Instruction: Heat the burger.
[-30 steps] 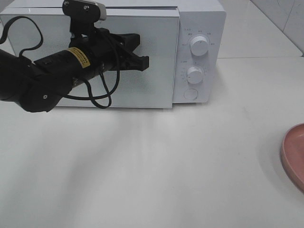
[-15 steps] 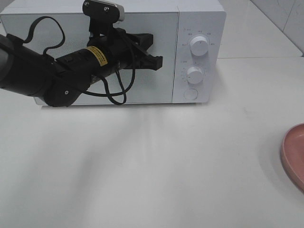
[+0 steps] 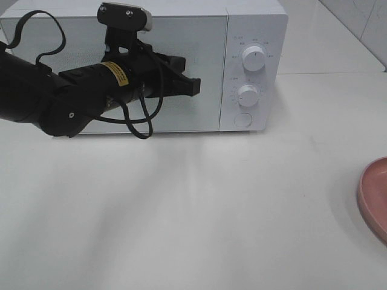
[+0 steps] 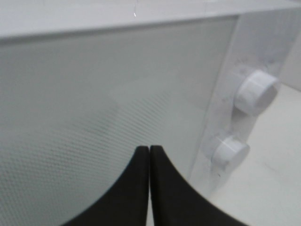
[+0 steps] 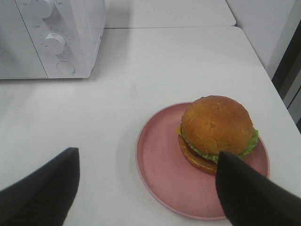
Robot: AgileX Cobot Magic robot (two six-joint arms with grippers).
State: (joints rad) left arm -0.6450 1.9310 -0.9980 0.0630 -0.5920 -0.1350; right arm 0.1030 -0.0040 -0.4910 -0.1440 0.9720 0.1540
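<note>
Hovering my left claw [image 3: 192, 86], fingers pressed together, before the shut microwave door [image 3: 181, 115]; my right claw [image 5: 148, 181] waits spread above the burger [image 5: 217, 132].

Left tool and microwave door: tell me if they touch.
Cannot tell. The left wrist view shows the shut left tool in front of the microwave door, but neither contact nor a gap shows; the exterior high view only overlaps them.
</note>
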